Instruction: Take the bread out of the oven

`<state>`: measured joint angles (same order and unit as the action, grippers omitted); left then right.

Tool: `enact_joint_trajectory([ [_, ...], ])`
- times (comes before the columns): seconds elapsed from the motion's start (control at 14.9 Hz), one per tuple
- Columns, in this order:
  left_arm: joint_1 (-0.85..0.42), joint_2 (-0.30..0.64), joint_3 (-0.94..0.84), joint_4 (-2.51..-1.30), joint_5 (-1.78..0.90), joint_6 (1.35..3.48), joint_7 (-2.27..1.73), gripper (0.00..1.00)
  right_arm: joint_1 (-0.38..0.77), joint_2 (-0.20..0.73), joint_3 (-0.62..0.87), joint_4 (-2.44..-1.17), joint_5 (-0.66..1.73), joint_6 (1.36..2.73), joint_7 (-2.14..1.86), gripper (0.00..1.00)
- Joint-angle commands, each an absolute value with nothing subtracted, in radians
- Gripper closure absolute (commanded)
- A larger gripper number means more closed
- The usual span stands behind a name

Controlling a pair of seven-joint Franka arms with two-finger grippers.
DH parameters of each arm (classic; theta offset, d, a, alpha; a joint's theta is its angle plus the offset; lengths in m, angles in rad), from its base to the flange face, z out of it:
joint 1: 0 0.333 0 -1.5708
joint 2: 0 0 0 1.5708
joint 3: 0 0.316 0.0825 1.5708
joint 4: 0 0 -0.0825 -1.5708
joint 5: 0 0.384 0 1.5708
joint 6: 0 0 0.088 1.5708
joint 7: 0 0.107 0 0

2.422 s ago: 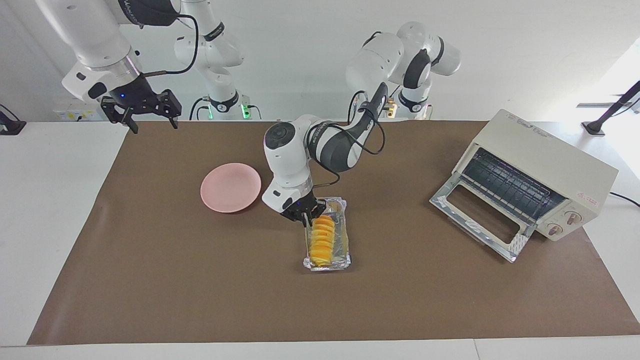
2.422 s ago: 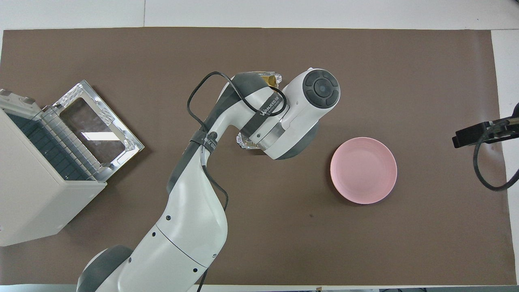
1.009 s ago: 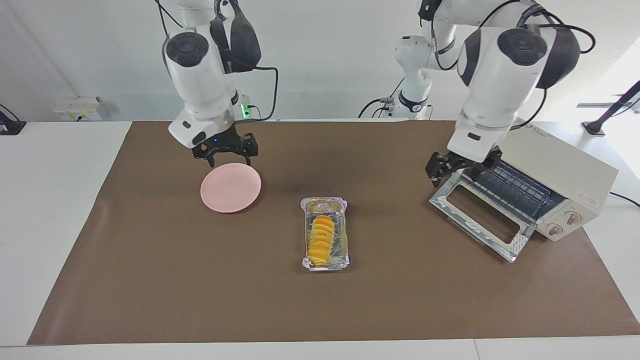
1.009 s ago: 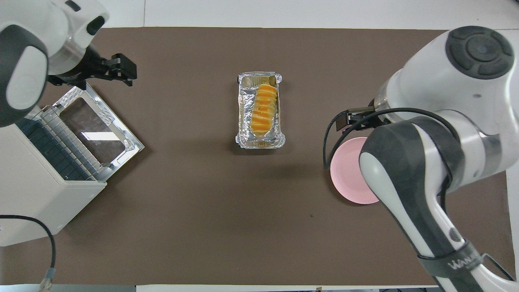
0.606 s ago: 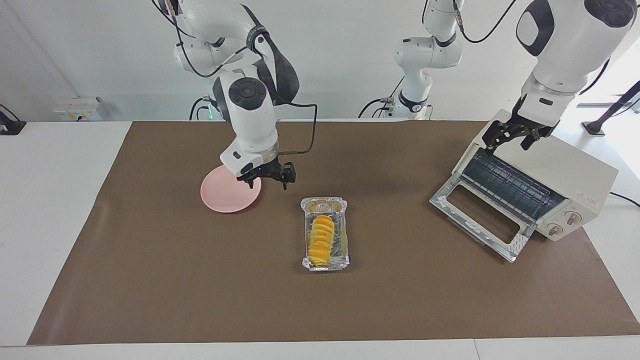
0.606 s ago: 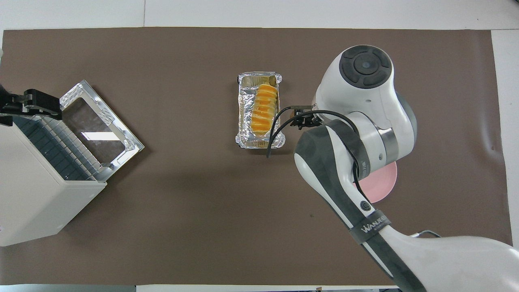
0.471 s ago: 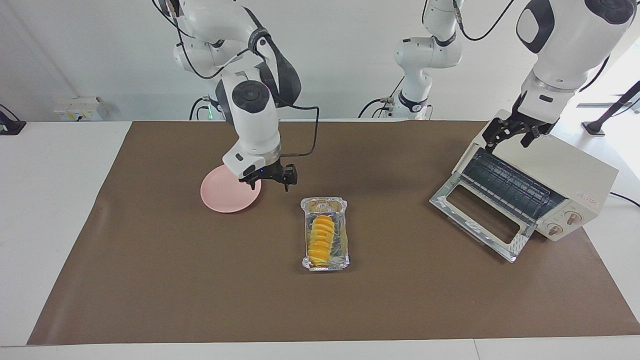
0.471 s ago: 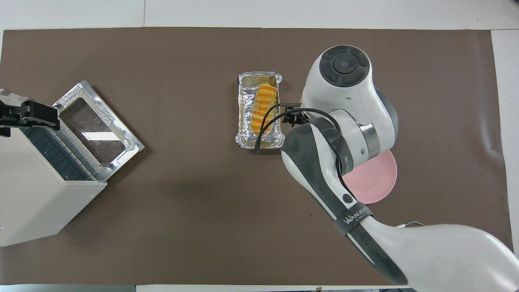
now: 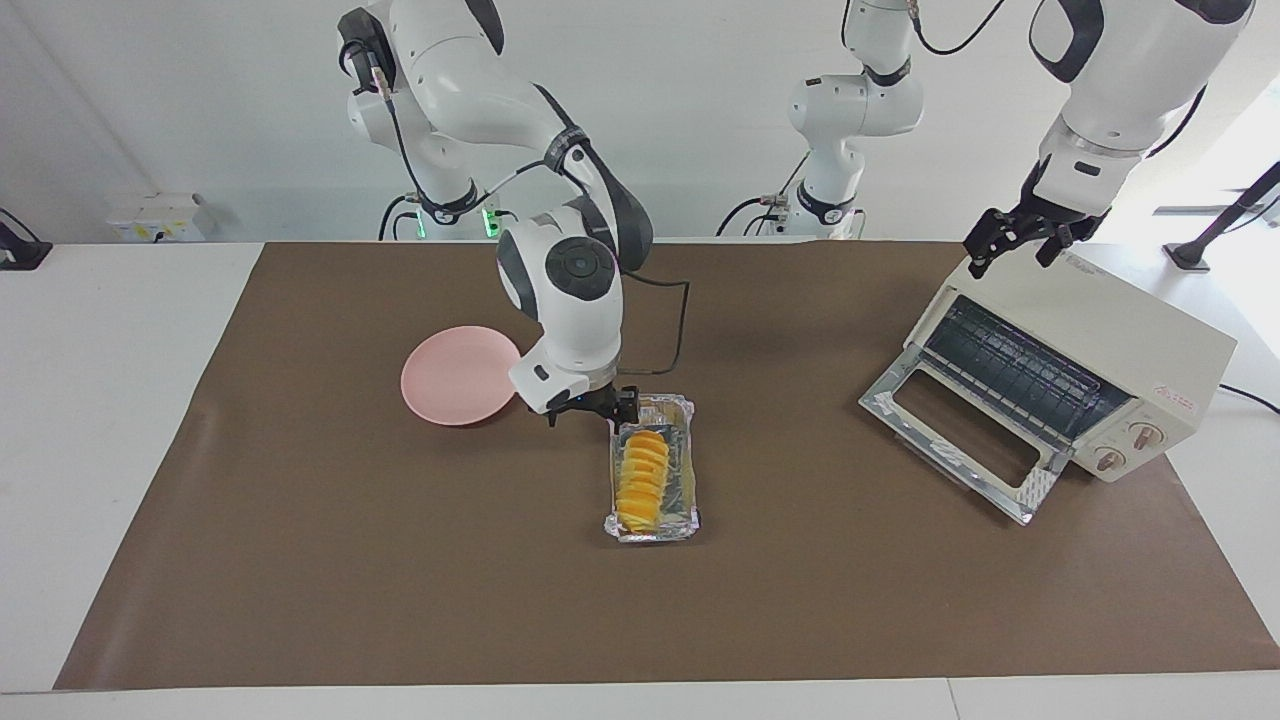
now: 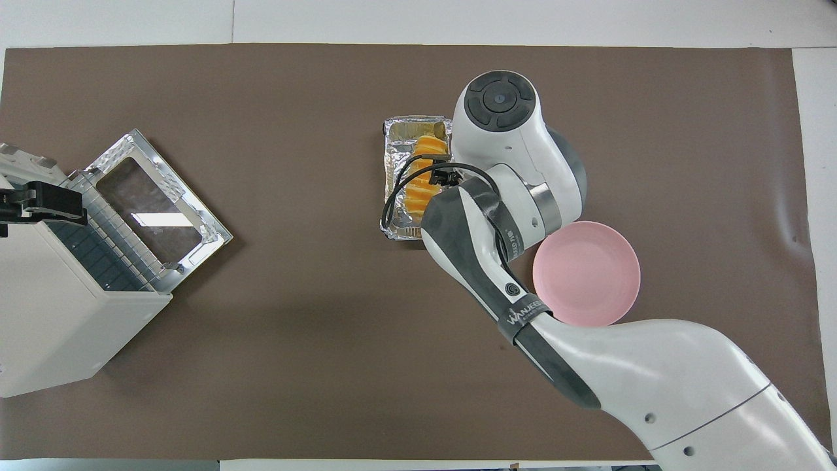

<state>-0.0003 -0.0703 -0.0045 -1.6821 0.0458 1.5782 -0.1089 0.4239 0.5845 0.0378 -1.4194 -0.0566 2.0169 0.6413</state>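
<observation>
My right gripper (image 9: 585, 408) hangs low at the foil tray, my left gripper (image 9: 1015, 238) waits raised over the oven.

Facing view: just under and beside my right gripper sits the foil tray (image 9: 688, 478) with the bread (image 9: 642, 480) lying in it, out on the brown mat; I cannot tell how its fingers stand. The pink plate (image 9: 461, 375) lies beside that gripper, toward the right arm's end. My left gripper's fingers are spread, above the top of the oven (image 9: 1090, 345), whose door (image 9: 960, 443) is dropped open.
Overhead view: my right arm covers its gripper and part of the bread (image 10: 425, 167); the foil tray (image 10: 392, 154) shows beneath. The left gripper (image 10: 39, 203) sits over the oven (image 10: 46, 320); the pink plate (image 10: 588, 275) is partly under my arm.
</observation>
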Motion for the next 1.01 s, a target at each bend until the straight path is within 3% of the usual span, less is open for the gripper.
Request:
enact_joint_trajectory([
  [0.0, 0.115, -0.028, -0.135, -1.621, 0.018, 1.537, -0.087, 0.00, 0.419, 0.629, 0.041, -1.385, -0.072, 2.036, 0.666, 0.00],
  [0.4, 0.031, -0.037, -0.094, -1.632, 0.017, 1.539, -0.086, 0.00, 0.419, 0.647, 0.043, -1.388, -0.103, 2.090, 0.628, 0.00],
  [0.67, 0.041, -0.037, -0.094, -1.631, -0.032, 1.558, -0.090, 0.00, 0.420, 0.647, 0.043, -1.404, -0.101, 2.120, 0.583, 0.01],
  [0.94, 0.038, -0.037, -0.095, -1.632, -0.037, 1.568, -0.092, 0.00, 0.426, 0.646, 0.043, -1.422, -0.101, 2.129, 0.558, 0.15],
])
